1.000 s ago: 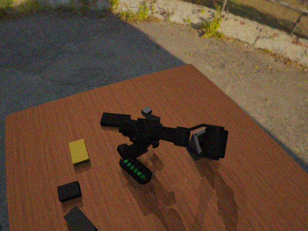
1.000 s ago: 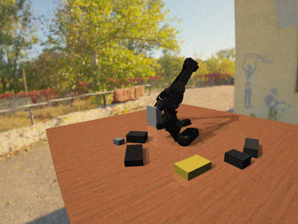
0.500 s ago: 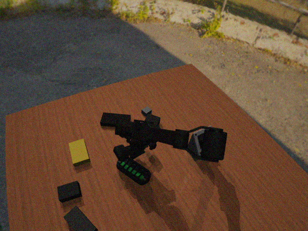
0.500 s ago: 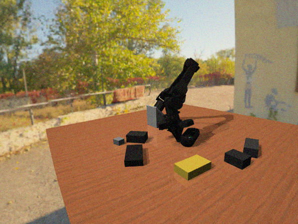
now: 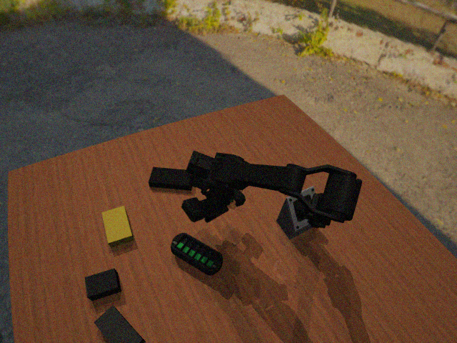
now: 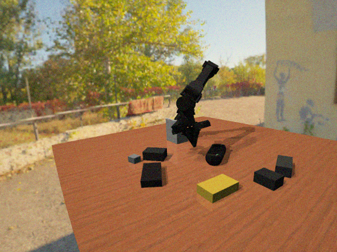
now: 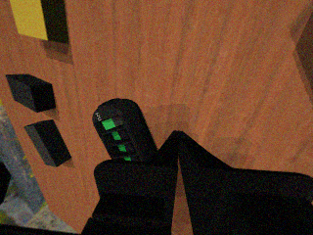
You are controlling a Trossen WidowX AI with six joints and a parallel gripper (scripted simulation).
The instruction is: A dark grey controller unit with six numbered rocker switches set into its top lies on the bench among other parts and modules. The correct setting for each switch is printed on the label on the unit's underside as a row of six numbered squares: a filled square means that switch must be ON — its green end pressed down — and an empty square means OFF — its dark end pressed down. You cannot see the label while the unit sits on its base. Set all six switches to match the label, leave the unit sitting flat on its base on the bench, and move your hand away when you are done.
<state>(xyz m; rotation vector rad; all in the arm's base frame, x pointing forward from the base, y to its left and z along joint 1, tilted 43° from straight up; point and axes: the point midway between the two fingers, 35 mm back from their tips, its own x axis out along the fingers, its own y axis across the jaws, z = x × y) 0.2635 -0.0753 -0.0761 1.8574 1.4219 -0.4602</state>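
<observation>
With its empty jaws (image 5: 187, 217) (image 6: 194, 145) pressed together above and beside the switch box (image 5: 196, 254) (image 6: 216, 154) (image 7: 124, 127), which sits on the table (image 5: 155, 236) (image 6: 138, 219) (image 7: 196, 73) near the yellow block (image 5: 117, 225) (image 6: 218, 186) (image 7: 30, 20), the arm should poke just one switch end, straight down and softly.

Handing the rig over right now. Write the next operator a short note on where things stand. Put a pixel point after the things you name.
Gripper (image 5: 188, 210) (image 6: 194, 145) (image 7: 177, 135): shut, nothing held, raised off the bench near the controller unit.
Controller unit (image 5: 196, 254) (image 6: 216, 154) (image 7: 126, 128): on the bench, switches up, green showing along its row; the yellow block (image 5: 117, 225) (image 6: 218, 187) (image 7: 30, 19) lies nearby.
Done: unit is on its base. Whether the switches match the label can't be told; the underside is hidden.
Left: confirm the settings against the label, correct any mismatch, move the arm away.
</observation>
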